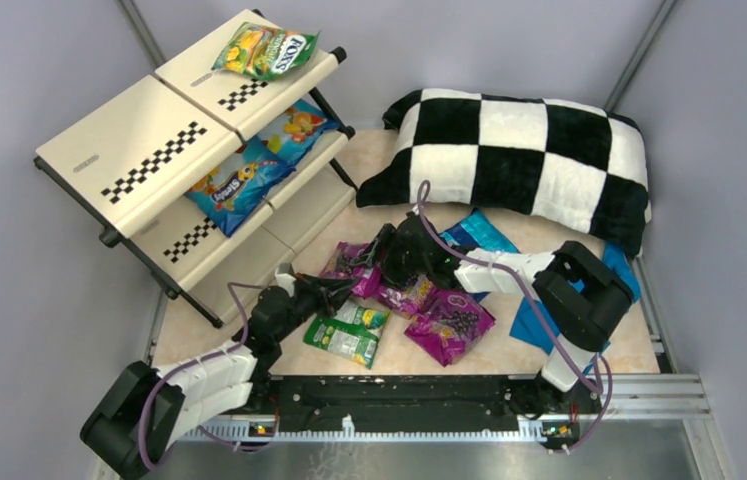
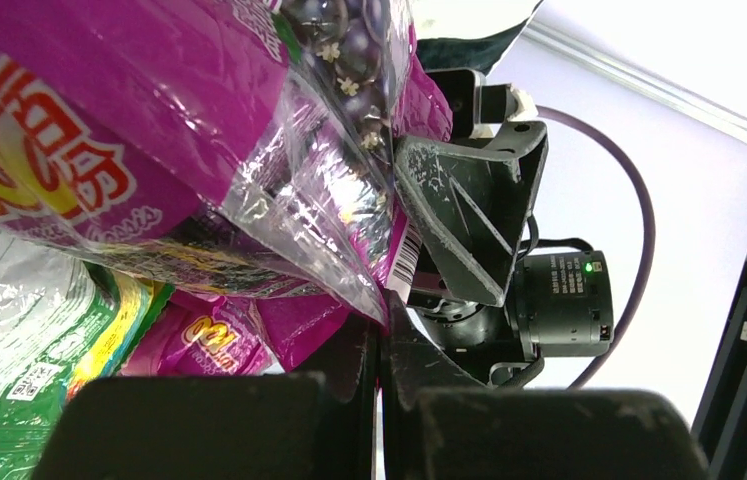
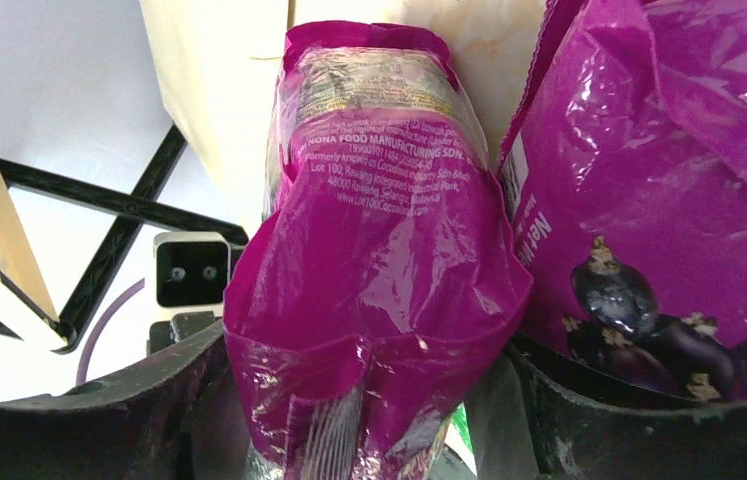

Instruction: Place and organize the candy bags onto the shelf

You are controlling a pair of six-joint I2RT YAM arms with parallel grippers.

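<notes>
The shelf [image 1: 159, 160] stands at the back left. The FOX'S bag [image 1: 267, 50] lies on its top tier and two blue candy bags [image 1: 249, 170] on the middle tier. My left gripper [image 1: 334, 288] is shut on the edge of a magenta candy bag [image 1: 354, 265]; in the left wrist view the gripper [image 2: 386, 320] pinches its clear seam [image 2: 329, 250]. My right gripper [image 1: 389, 258] faces it, and its jaws [image 3: 369, 400] are closing around the same puffy magenta bag [image 3: 379, 250]. Two more magenta bags [image 1: 449, 322] and a green-white bag [image 1: 349, 335] lie on the table.
The checkered pillow [image 1: 519, 160] lies at the back right. Blue bags [image 1: 479, 235] sit in front of it, and a blue cloth [image 1: 539, 325] lies under my right arm. The shelf's bottom tier [image 1: 269, 235] is close to the left of both grippers.
</notes>
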